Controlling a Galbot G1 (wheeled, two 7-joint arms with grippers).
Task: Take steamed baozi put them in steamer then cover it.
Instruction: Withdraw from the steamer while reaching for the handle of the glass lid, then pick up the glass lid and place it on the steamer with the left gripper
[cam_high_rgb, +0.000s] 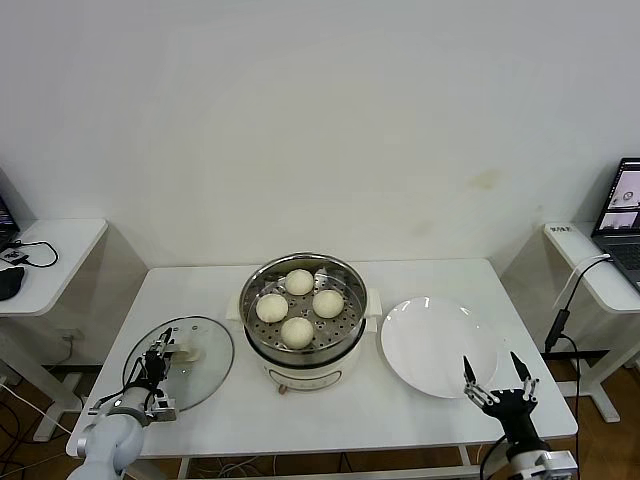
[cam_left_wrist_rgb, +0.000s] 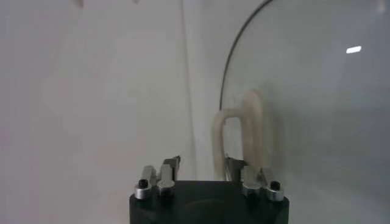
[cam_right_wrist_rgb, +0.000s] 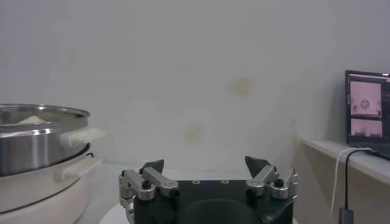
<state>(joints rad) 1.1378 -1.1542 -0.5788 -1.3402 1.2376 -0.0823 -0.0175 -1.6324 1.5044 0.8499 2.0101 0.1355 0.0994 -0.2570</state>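
Several cream-white steamed baozi (cam_high_rgb: 299, 282) lie on the perforated tray inside the shiny steel steamer (cam_high_rgb: 247, 300) at the table's middle. In the right wrist view the steamer (cam_right_wrist_rgb: 36, 140) stands off to one side. The cover (cam_high_rgb: 208, 345), a clear glass lid, lies flat on the table to the steamer's left, with its cream handle (cam_high_rgb: 186, 352) up. My left gripper (cam_high_rgb: 160, 358) is down at that handle. The left wrist view shows the handle (cam_left_wrist_rgb: 253, 115) rising right in front of the left gripper (cam_left_wrist_rgb: 202, 162) over the glass (cam_left_wrist_rgb: 317, 122). My right gripper (cam_high_rgb: 492, 368) hovers open at the front right, holding nothing.
A bare white plate (cam_high_rgb: 430, 340) lies right of the steamer, just ahead of the right gripper (cam_right_wrist_rgb: 204, 163). A side table on the right carries a laptop (cam_high_rgb: 625, 215) and a cable. Another side table on the left holds black cables (cam_high_rgb: 20, 255).
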